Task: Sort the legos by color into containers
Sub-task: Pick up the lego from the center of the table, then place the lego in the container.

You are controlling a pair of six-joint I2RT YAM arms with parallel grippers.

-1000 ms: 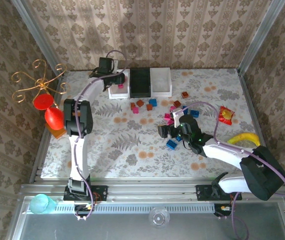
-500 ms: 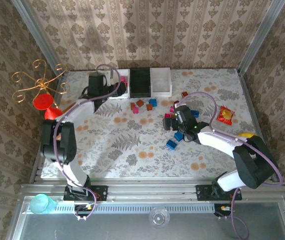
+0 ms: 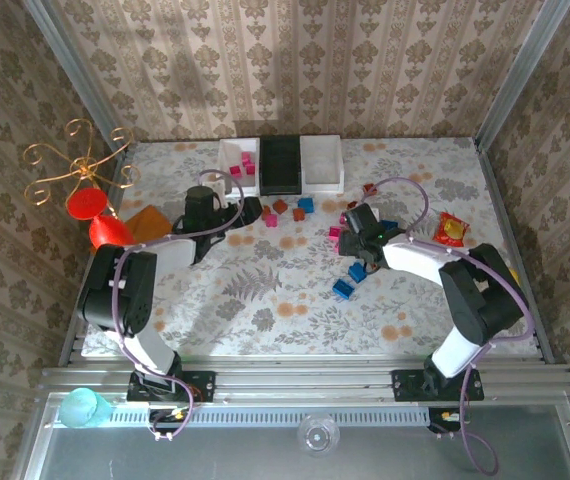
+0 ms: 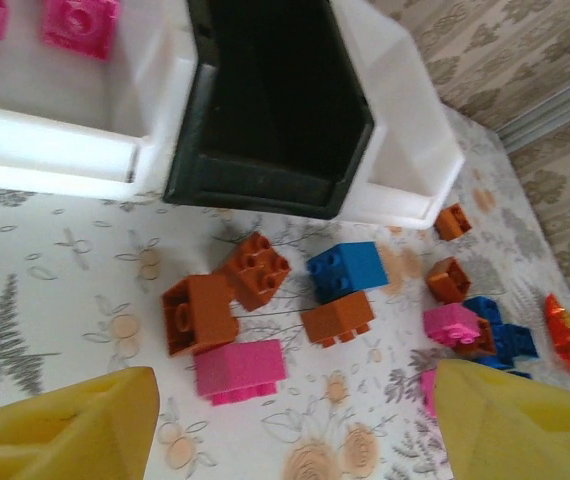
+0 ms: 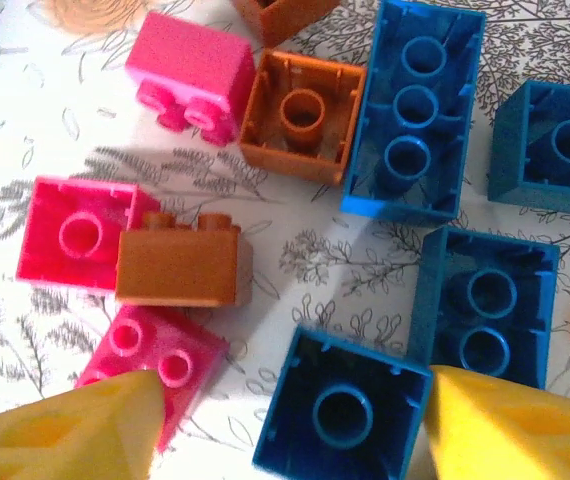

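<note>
**Blue brick in my right gap, a pink one crowding it**

My right end effector (image 5: 290,430) hangs low over the right-hand heap of legos (image 5: 295,110), fingers apart and clamped on nothing that I can see. Straight between them lies a blue brick (image 5: 341,410), upside down and squarish. It sits close against my right finger (image 5: 515,430), while a pink brick (image 5: 150,368) lies partly under my left finger (image 5: 65,435). The next squeeze turns on that, I judge. Closing as I stand would likely catch both colours, so I would first shift toward the blue side. Just beyond the pink one a brown brick (image 5: 178,265) lies on its side. Farther off, the long blue brick (image 5: 415,110) runs lengthwise away from me.

My left end effector (image 4: 285,430) is likewise apart and empty, above the desk (image 4: 55,290) and near the containers. Nearest ahead is a magenta brick (image 4: 240,370), its long axis running from finger to finger. A quarter turn of the wrist would, I judge, give a shorter grip. Beyond it stand the bins side by side. The left white bin (image 4: 55,150) holds magenta pieces, then come the black bin (image 4: 265,185) and the right white bin (image 4: 405,140). This arm is the nearer one to all three, so the magenta brick seems its natural pick.
</note>
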